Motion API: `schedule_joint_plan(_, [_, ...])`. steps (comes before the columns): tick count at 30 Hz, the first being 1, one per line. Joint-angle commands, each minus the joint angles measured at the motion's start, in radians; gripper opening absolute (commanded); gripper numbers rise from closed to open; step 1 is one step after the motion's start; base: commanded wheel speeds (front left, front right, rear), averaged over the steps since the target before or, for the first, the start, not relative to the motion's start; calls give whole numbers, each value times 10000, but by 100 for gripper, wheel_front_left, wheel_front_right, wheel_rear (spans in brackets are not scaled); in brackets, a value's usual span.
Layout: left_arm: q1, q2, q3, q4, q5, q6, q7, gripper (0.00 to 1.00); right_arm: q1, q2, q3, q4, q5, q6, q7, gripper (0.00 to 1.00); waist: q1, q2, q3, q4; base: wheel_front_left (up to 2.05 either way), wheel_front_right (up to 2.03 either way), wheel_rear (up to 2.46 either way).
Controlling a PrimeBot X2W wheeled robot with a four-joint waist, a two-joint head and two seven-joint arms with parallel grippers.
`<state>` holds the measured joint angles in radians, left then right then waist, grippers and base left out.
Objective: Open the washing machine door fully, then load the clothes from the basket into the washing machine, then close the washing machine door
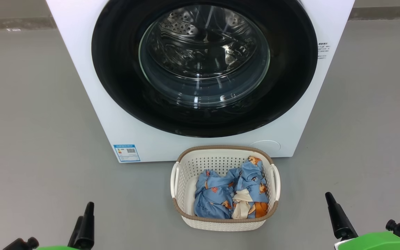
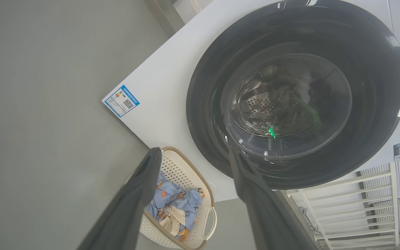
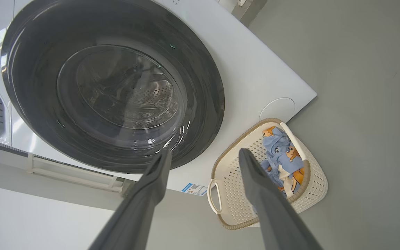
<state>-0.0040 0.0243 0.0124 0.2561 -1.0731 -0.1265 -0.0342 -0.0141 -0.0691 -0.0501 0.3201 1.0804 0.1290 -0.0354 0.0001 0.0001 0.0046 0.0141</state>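
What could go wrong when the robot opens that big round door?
The washing machine door has a glossy black rim with no clear handle, so a grip might slip. The basket sits on the floor just below it, so a reaching arm could bump it. The clothes are a loose bundle; a piece may drop.

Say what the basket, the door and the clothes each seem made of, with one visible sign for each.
Basket: probably moulded plastic, matt cream, given its even rows of holes; the brown rim looks woven, perhaps imitation. Door: glossy black surround, likely plastic, showing reflections; the window looks like clear glass, as the drum shows through. Clothes: soft matt printed fabric, lying in folds.
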Motion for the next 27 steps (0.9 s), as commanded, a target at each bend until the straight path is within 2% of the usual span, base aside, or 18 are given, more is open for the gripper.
schedule_joint_plan(1, [-183, 218, 116, -347, 296, -23, -117, 100, -140, -174, 119, -242, -324, 7, -119, 100, -1, -1, 3, 3, 0, 0, 0])
schedule_joint_plan(27, [-156, 344, -126, -734, 3324, -30, -883, 100, -34, -359, 216, -427, -3184, 11, -880, 100, -1, -1, 36, 83, 0, 0, 0])
